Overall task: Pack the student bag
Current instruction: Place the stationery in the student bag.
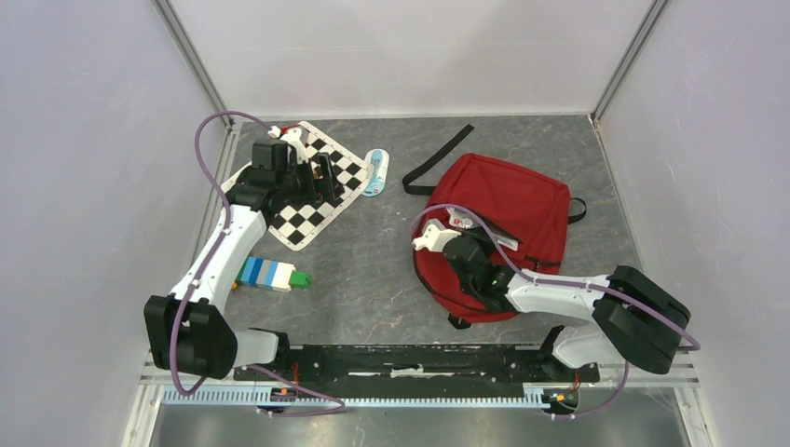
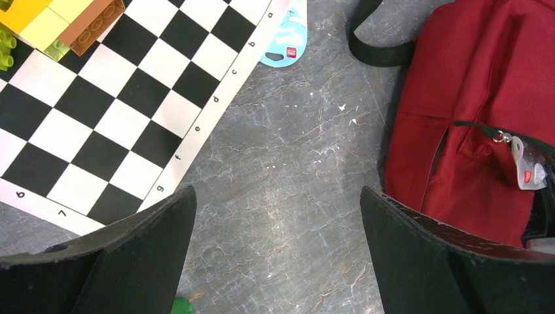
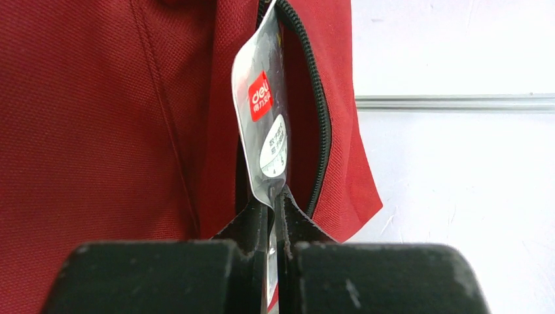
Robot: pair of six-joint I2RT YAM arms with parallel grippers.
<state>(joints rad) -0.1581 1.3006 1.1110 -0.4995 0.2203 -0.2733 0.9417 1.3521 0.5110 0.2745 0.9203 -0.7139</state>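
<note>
The dark-red student bag [image 1: 508, 209] lies flat on the right half of the table, and it also shows in the left wrist view [image 2: 471, 91]. My right gripper [image 1: 463, 235] is at the bag's black-zippered opening [image 3: 322, 137]. It is shut on a clear plastic packet [image 3: 267, 131] with a red label, held upright at the mouth of the opening [image 3: 275, 196]. The packet's top shows in the left wrist view [image 2: 527, 167]. My left gripper [image 1: 324, 182] is open and empty [image 2: 275, 196]. It hovers over the chessboard [image 2: 98, 111].
A black-and-white chessboard [image 1: 312, 186] lies at the back left with toy blocks [image 2: 72, 19] on its far corner. A light-blue packet [image 1: 375, 172] lies beside it. A row of blue, white and green blocks [image 1: 270, 273] lies near the left arm. A black strap [image 1: 438, 158] trails from the bag.
</note>
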